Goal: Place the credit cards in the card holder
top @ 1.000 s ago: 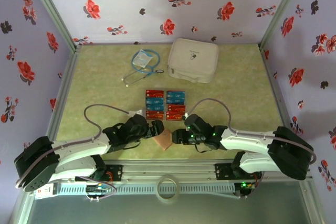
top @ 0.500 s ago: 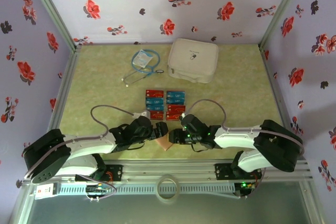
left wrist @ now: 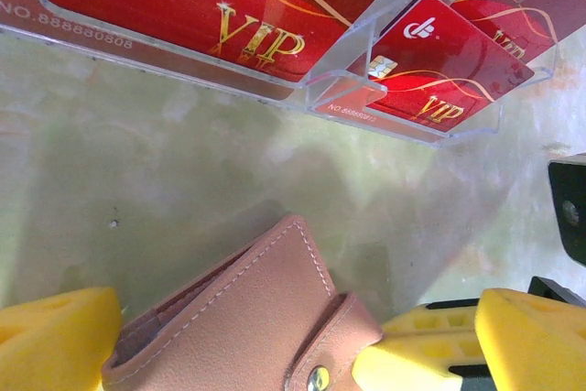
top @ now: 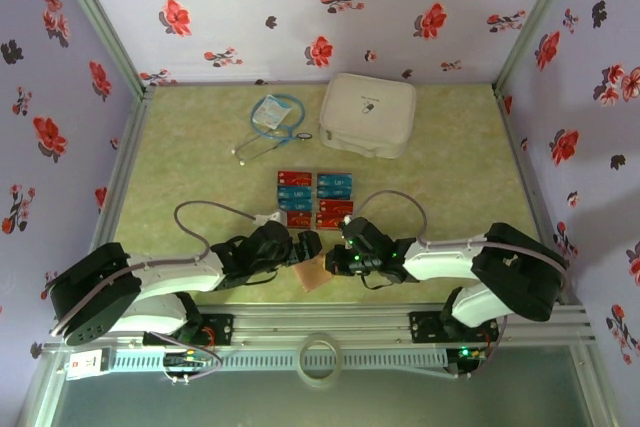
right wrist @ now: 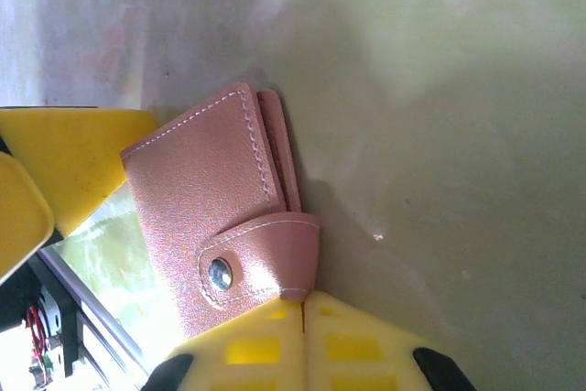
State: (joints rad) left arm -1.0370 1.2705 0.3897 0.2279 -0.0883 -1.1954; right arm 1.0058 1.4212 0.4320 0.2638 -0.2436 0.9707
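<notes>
Top view: the card holder point(top: 312, 272) lies on the desk point(top: 200, 147) at 6 o'clock from the credit cards point(top: 315, 197). The left fingers point(top: 305, 246) are at its 11 o'clock and the right fingers point(top: 336, 252) at its 1 o'clock.
Left wrist: the card holder point(left wrist: 238, 318) sits at 6 o'clock between yellow pads, with red credit cards at 12 o'clock.
Right wrist: the snapped-shut card holder point(right wrist: 206, 199) touches yellow pads at 9 and 6 o'clock.
I cannot tell whether either pair is clenched on it.

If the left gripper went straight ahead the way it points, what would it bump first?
Probably the wallet, which sits between the fingers of the left gripper. Past it comes bare table, then the clear tray of red cards, though depth is hard to judge.
</notes>
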